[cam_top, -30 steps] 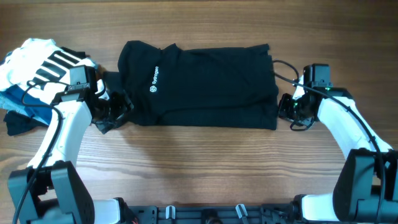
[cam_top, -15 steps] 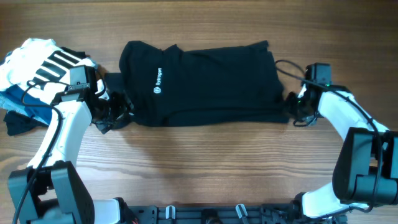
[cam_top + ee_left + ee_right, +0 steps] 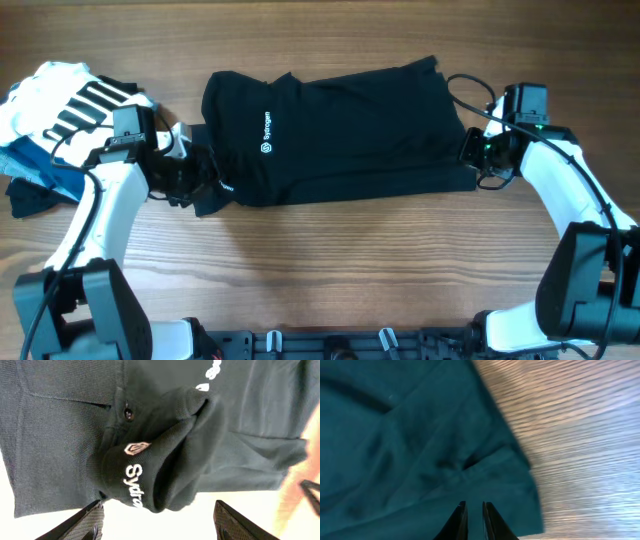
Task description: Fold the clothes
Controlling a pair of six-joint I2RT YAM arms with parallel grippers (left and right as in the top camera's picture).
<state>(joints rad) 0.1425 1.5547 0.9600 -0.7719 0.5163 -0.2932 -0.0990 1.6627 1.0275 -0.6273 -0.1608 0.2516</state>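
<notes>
The black collared shirt [image 3: 340, 130] lies flat across the middle of the table, its small white chest logo [image 3: 267, 135] toward the left. My left gripper [image 3: 197, 178] is at the shirt's left end, by the collar. In the left wrist view its jaws [image 3: 157, 520] are wide open and empty, with the bunched collar and white lettering [image 3: 135, 477] just beyond them. My right gripper [image 3: 476, 158] is at the shirt's right edge. In the right wrist view its fingers [image 3: 474, 517] are nearly closed, pinching the shirt fabric [image 3: 410, 445].
A white garment with black stripes [image 3: 70, 100] lies at the far left on blue folded garments [image 3: 40, 165], with a dark piece [image 3: 25, 200] below them. A black cable [image 3: 462, 85] loops near the right arm. Wood table [image 3: 330, 270] shows in front.
The shirt has slid to the right, drawn by my right gripper at its right edge. My left gripper has followed to the right along the collar end.
</notes>
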